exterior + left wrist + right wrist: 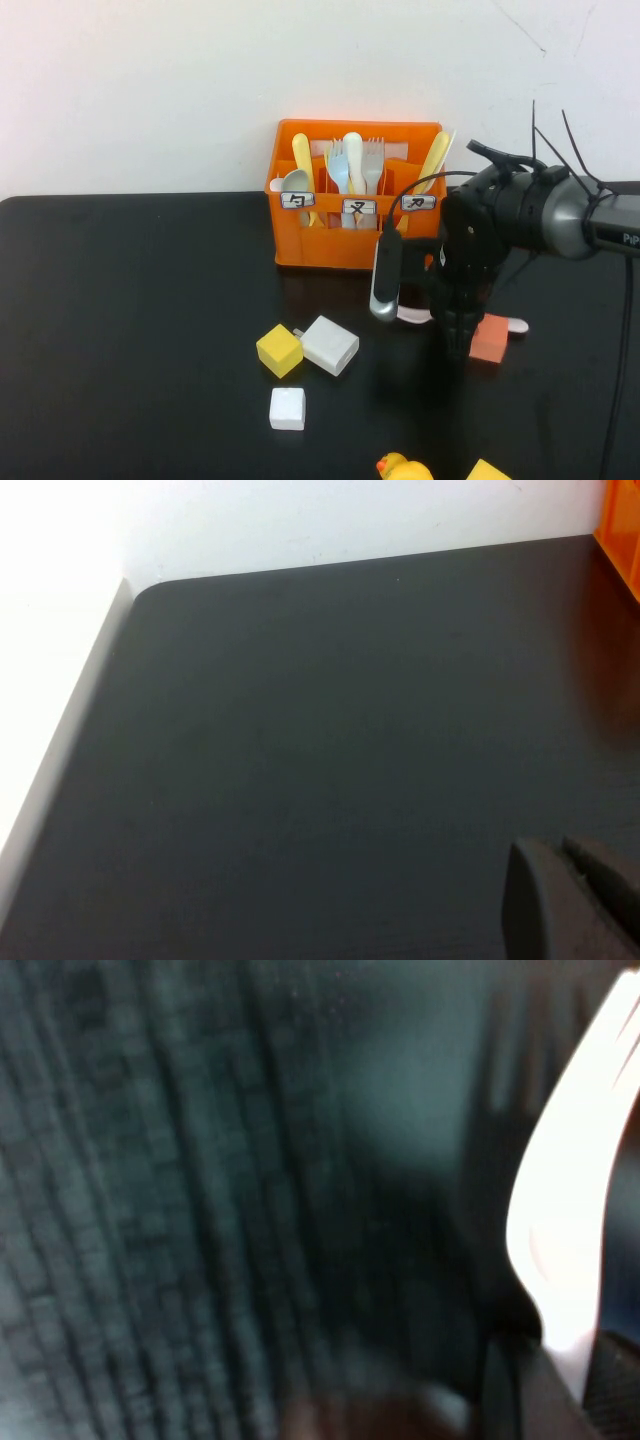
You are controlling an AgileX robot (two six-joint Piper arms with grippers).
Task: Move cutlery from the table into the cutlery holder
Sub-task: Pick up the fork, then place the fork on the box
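The pale pinkish-white fork (413, 316) lies low over the black table (150, 300) in front of the orange cutlery holder (330, 250); its rounded end (516, 325) shows past a block. My right gripper (458, 345) points down over its middle. In the right wrist view the fork (565, 1220) runs out from between the fingers of the right gripper (565, 1355), which is shut on it. My left gripper (575, 895) is shut and empty over bare table (300, 730) far left; the holder's edge (625, 530) just shows.
The holder has spoons, a light blue fork (338, 165), a greyish fork (373, 160) and yellow knives. An orange-red block (488, 340) lies by the right gripper. A yellow cube (279, 350), two white blocks (329, 345) (287, 408), a duck (403, 468) and a yellow block (487, 471) lie in front.
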